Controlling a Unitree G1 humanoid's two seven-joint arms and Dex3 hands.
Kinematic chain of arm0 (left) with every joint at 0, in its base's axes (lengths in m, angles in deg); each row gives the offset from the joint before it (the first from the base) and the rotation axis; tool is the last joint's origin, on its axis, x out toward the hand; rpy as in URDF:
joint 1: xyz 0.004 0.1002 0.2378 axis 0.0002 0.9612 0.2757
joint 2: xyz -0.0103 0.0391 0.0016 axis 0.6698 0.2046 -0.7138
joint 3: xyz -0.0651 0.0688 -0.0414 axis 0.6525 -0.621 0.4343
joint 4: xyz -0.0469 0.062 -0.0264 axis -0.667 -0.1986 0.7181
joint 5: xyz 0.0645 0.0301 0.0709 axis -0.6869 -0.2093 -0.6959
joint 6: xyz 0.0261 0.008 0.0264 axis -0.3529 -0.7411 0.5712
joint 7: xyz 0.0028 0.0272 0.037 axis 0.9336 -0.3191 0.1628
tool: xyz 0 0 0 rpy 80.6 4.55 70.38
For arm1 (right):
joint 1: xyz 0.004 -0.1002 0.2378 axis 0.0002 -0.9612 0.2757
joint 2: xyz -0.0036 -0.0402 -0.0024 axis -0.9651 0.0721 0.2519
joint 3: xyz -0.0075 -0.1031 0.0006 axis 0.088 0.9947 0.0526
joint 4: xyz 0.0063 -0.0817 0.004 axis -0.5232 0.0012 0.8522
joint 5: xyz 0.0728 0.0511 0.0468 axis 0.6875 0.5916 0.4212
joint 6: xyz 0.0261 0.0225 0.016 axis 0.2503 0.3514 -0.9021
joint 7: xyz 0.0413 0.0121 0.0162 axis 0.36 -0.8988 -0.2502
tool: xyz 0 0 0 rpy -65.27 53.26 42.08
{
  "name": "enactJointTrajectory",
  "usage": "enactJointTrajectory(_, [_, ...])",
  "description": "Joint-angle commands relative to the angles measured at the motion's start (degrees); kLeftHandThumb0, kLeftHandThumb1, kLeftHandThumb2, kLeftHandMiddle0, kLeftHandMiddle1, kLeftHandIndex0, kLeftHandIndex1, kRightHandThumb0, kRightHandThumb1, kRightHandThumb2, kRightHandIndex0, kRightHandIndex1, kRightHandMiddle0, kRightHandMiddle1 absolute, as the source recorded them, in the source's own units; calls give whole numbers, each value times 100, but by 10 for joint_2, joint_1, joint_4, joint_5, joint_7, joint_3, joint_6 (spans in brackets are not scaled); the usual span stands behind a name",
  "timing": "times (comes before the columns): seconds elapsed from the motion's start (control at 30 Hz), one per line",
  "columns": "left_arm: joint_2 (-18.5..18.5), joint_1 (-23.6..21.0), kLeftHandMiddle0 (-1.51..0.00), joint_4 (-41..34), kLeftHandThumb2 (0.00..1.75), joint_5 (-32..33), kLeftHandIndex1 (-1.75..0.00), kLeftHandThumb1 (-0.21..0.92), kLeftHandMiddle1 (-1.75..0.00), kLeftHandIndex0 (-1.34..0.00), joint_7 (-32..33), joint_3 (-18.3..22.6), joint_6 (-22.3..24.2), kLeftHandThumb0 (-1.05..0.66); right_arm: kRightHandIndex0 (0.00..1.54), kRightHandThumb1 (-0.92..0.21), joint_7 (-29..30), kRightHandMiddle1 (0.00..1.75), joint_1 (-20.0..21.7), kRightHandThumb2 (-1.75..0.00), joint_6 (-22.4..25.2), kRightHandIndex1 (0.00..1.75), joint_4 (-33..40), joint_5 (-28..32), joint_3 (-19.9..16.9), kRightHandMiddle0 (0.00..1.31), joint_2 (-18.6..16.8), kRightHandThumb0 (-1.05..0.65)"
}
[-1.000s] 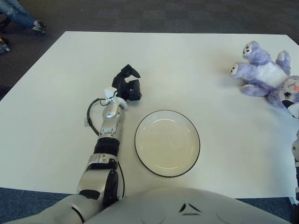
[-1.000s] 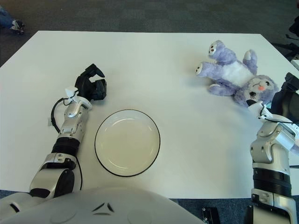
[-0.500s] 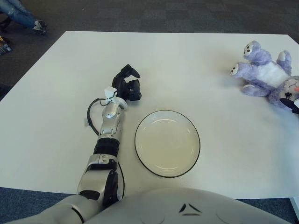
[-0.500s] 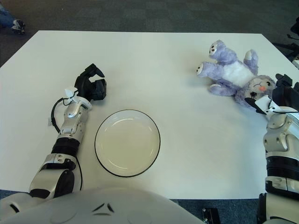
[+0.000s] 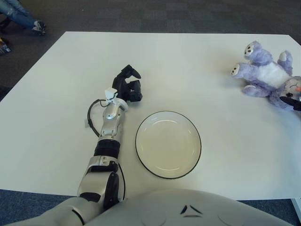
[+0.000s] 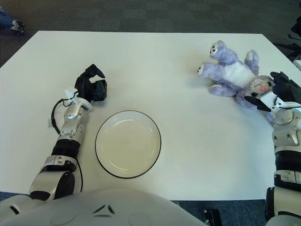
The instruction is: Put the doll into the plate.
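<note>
With the doll (image 6: 237, 77) lying near the table's (image 6: 188, 150) far right corner and the right hand (image 6: 281, 87) touching its head, fingers spread and gripping nothing, a glancing reach could shove it off the right edge, far from the plate (image 6: 128, 143) near the front edge, while the left hand (image 6: 92, 84) rests curled and empty.

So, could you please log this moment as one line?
doll: on table, far right | plate: empty | right hand: at doll's head, no grasp | left hand: parked
</note>
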Motion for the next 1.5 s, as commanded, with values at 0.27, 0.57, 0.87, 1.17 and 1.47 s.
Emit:
enactJointTrajectory(0.27, [3, 14, -135, 27, 143, 13, -175, 23, -175, -68, -14, 7, -9, -51, 4, -71, 24, 50, 4, -48, -24, 13, 35, 0, 13, 0, 5, -97])
enactJointTrajectory(0.57, [10, 6, -133, 43, 143, 11, -175, 22, -175, -69, -15, 10, -17, -52, 0, -69, 31, 54, 0, -49, 18, 79, 88, -29, 34, 0, 0, -103])
enactJointTrajectory(0.87, [12, 2, -130, 48, 144, 12, -175, 22, -175, -70, -12, 13, -12, -52, 0, -70, 0, 51, -2, -46, 61, 76, 115, -38, 52, 0, 8, -105])
enactJointTrajectory(1.17, [11, 1, -130, 48, 144, 14, -175, 22, -175, -69, -16, 15, -13, -52, 0, -68, -11, 52, 7, -45, 71, 57, 108, -31, 58, 0, 2, -104])
enactJointTrajectory(1.47, [13, 0, -130, 51, 143, 16, -175, 22, -175, -69, -21, 17, -19, -52, 0, -65, -17, 47, 29, -49, 64, 47, 65, -22, 69, 0, 1, -103])
